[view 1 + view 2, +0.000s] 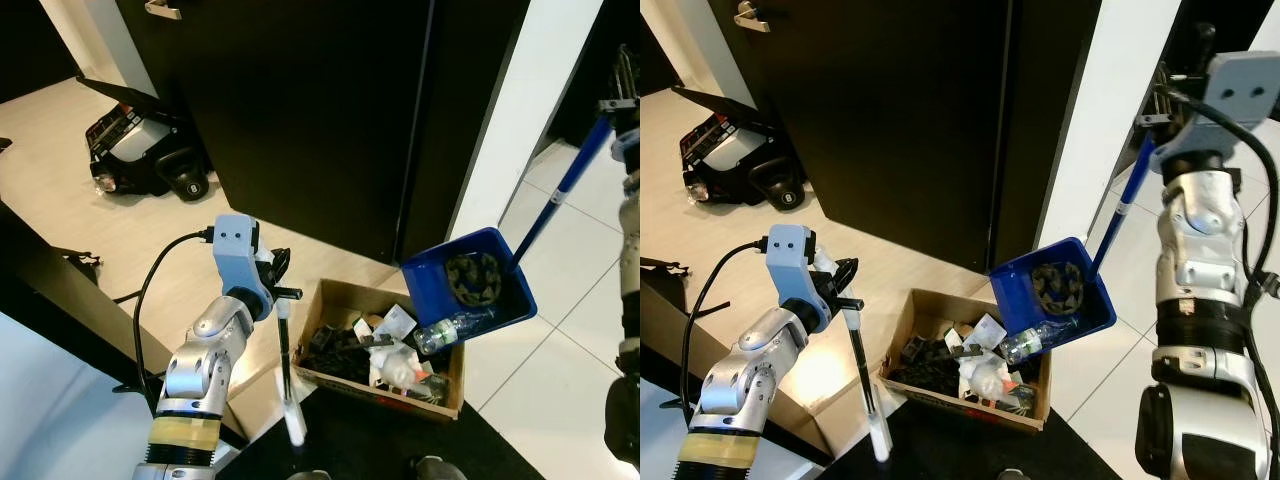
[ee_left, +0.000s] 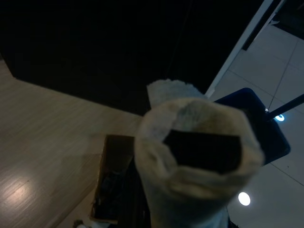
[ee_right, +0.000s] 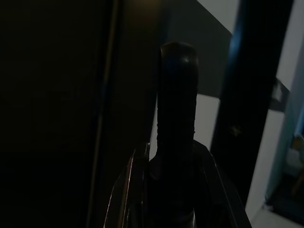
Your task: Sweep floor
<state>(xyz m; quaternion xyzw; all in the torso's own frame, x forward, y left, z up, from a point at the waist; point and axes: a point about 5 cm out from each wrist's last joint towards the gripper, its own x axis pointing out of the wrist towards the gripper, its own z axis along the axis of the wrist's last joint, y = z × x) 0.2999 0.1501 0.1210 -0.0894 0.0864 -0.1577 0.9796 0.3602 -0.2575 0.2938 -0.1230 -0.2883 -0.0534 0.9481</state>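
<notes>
Now, from the left eye view, the right gripper is clamped on the long blue handle of a glossy blue plastic dustpan, tipped below it over an open brown cardboard box of crumpled rubbish. A clear plastic bottle lies at the pan's lip; I'd tilt steeper, keeping the lip above the box.

From the right eye view, the left gripper is closed on a thin black broom stick.

From the left wrist view, pale cloth padding sits in front of its fingers.

From the right wrist view, it is dark; the smooth rounded end of the handle between the fingers.

No legible text or labels except a white 8 on the black machine on the floor.
</notes>
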